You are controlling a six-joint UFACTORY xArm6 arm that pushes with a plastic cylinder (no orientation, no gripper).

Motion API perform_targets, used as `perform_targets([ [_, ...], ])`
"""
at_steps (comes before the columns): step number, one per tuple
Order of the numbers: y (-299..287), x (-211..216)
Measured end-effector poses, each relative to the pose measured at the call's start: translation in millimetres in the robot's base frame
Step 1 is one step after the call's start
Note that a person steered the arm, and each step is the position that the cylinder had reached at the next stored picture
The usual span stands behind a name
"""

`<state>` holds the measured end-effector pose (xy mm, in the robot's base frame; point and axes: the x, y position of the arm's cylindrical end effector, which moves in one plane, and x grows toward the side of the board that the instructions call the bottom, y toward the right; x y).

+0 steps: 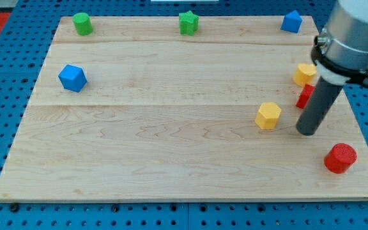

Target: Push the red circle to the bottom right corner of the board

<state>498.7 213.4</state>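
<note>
We see red circle (pixel 340 158) near board's (pixel 171 160) bottom right, just right-below my tip (pixel 307 132), apart; tip is a bare rod, touching no block.

The arm is seen only at the right side, cut by the picture's edge. Its upper part is a wide cylinder, light grey and smooth. Under it sits a black ring with a small bump on its left side. From this ring comes a straight dark rod, matt and round. My tip (pixel 308 132) is the flat, blunt end of this rod.
</note>
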Motion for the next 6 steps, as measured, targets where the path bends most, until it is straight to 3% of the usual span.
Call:
perform_targets([
  [1, 34, 5],
  [4, 36, 55],
  [6, -12, 52],
])
